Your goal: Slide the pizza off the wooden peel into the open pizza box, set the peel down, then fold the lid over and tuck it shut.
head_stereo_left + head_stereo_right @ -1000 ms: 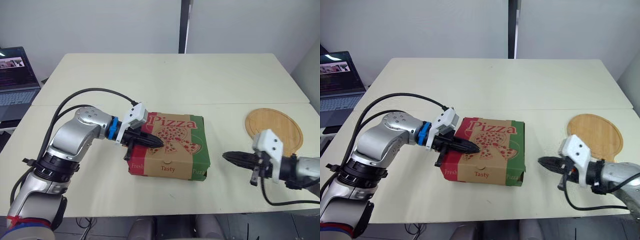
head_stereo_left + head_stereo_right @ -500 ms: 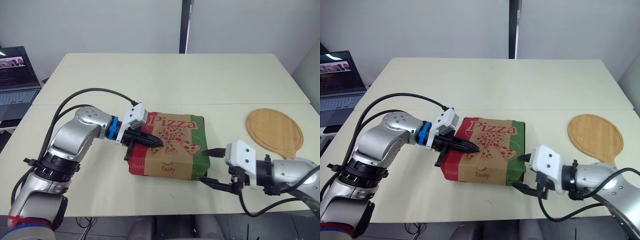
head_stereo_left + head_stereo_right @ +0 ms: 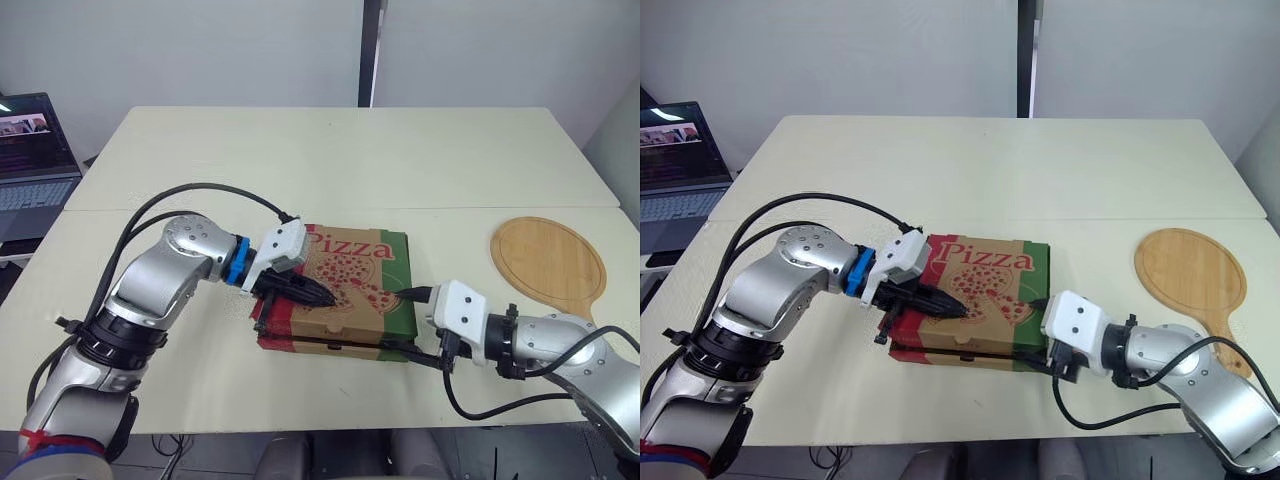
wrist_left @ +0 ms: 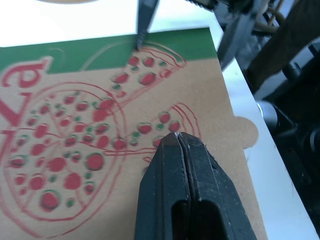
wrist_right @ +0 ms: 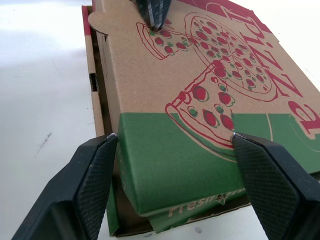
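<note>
Cream, matte worktop (image 3: pixel 330 150) carries a flat square pizza box (image 3: pixel 365 270) of printed brown cardboard at lower centre; a dark gap shows along its front edge under the lid. Left jaws are pressed together, empty, tips resting on the lid's red pizza drawing. Right jaws gape wide, knurled black pads (image 5: pixel 92 182) flanking the box's green corner, nothing clamped. Smooth round wooden peel (image 3: pixel 548 262) lies flat at right.

Pizza box (image 3: pixel 372 268) sits lid-side up; wooden peel (image 3: pixel 548 262) lies flat, apart.
</note>
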